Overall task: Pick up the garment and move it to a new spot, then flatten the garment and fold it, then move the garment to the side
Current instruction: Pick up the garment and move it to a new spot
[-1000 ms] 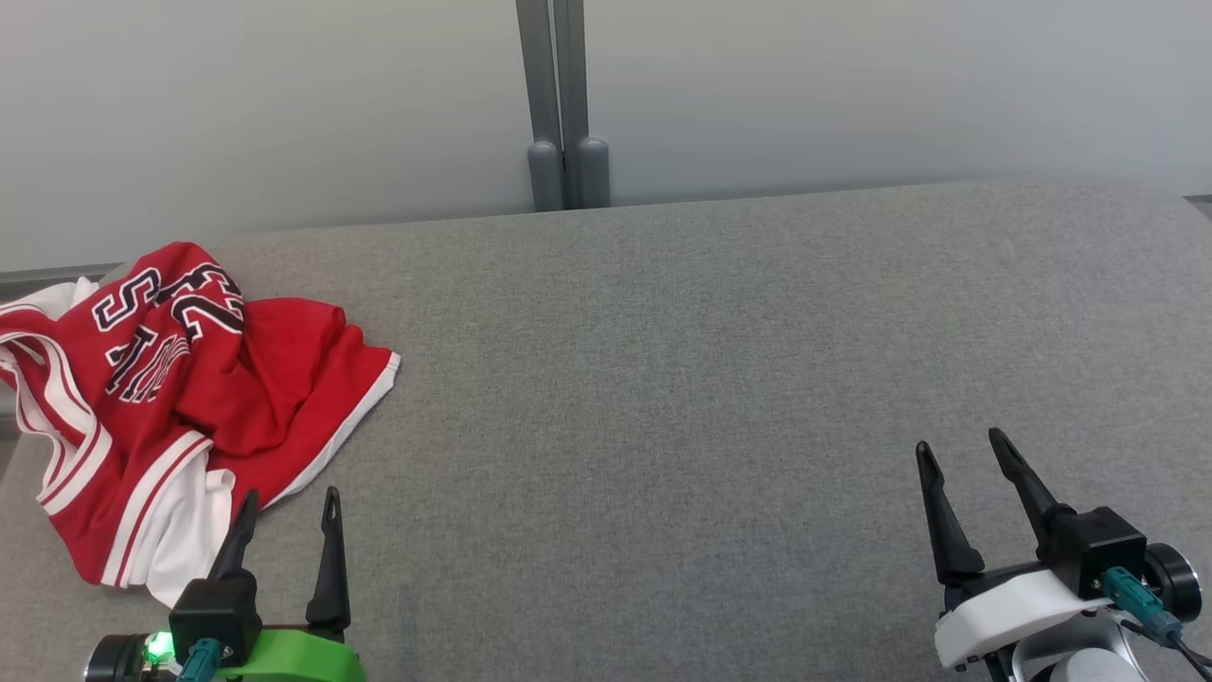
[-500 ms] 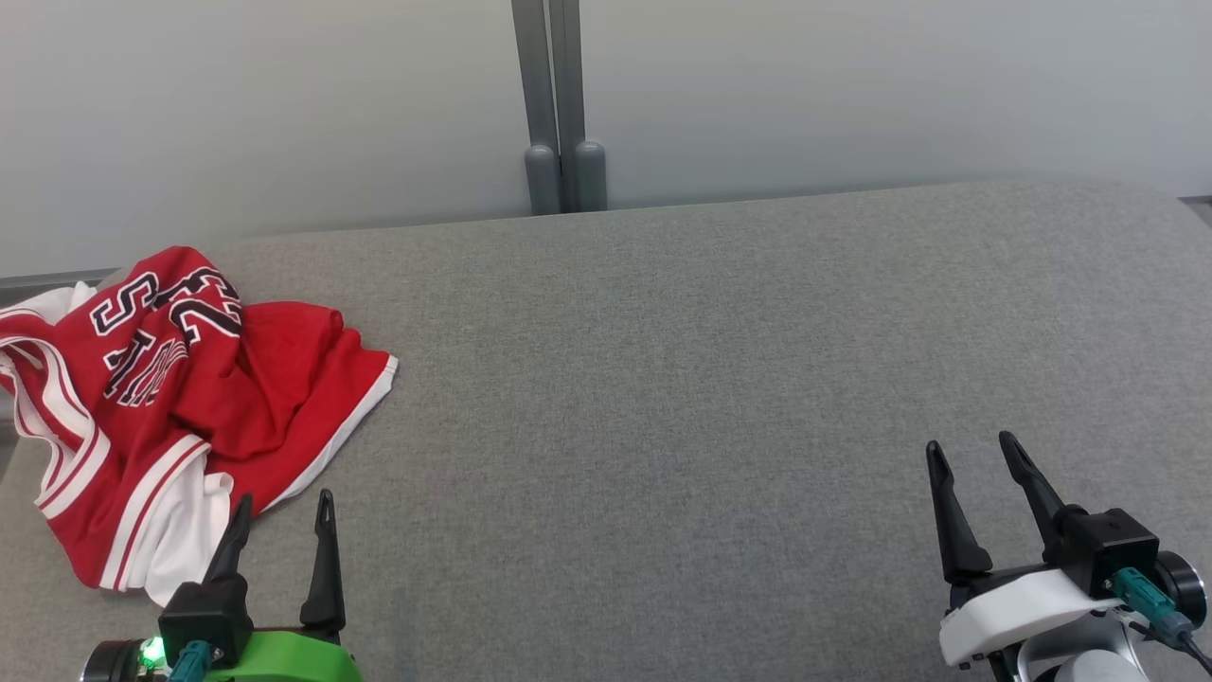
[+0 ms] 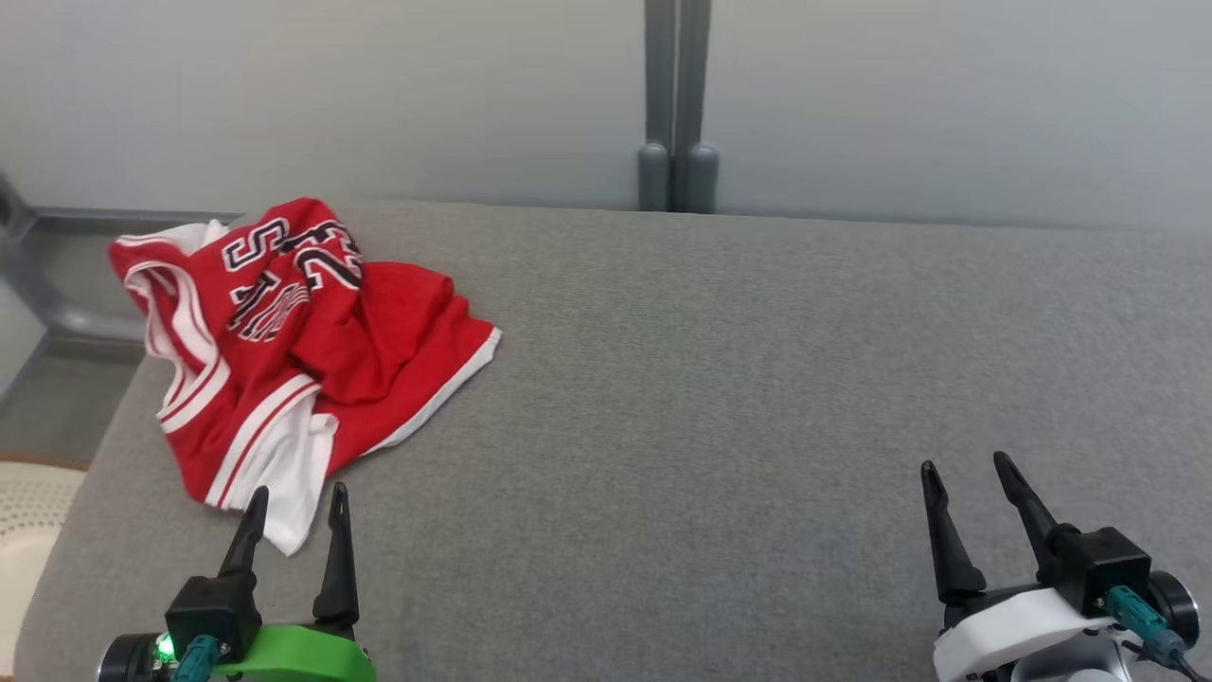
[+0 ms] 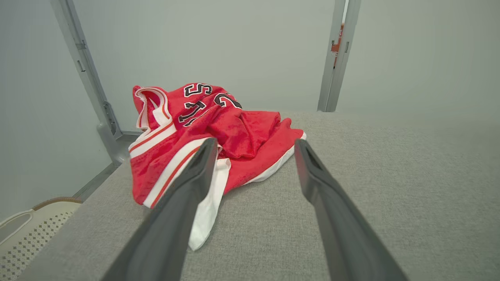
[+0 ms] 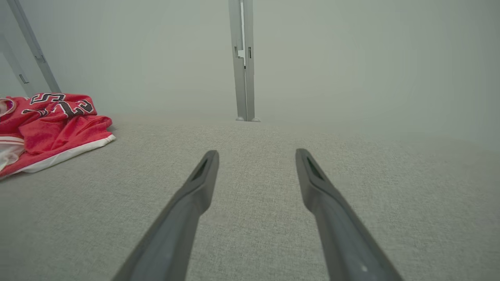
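- Left gripper (image 3: pixel 298 493), seen from the head camera, sits at the lower left on a green mount, its two dark fingers spread wide with nothing between them. The tips point at the near edge of the garment (image 3: pixel 312 341). One tip overlaps the white hem in this view, and whether it touches the cloth cannot be told.
- Also in the head view, the garment is a red sleeveless sports top with white trim and black-and-white lettering. It lies crumpled at the far left end of a wide grey cushion (image 3: pixel 720 379). The right gripper (image 3: pixel 964 464) is at the lower right, well apart from the garment, its fingers equally wide and empty. A grey post (image 3: pixel 677 95) stands against the pale wall behind. A cream perforated basket (image 3: pixel 24 511) shows past the cushion's left edge.
- Left wrist view: the left gripper (image 4: pixel 254 144) frames the garment's near side between its parted fingers. The garment (image 4: pixel 242 128) lies bunched just ahead, white hem nearest. The basket (image 4: pixel 27 230) sits at the lower left, lower than the cushion.
- Right wrist view: the right gripper (image 5: pixel 256 154) points along bare grey cushion (image 5: pixel 351 175) toward the post (image 5: pixel 242 58), fingers wide, holding nothing. The garment (image 5: pixel 54 121) lies at the far left edge.
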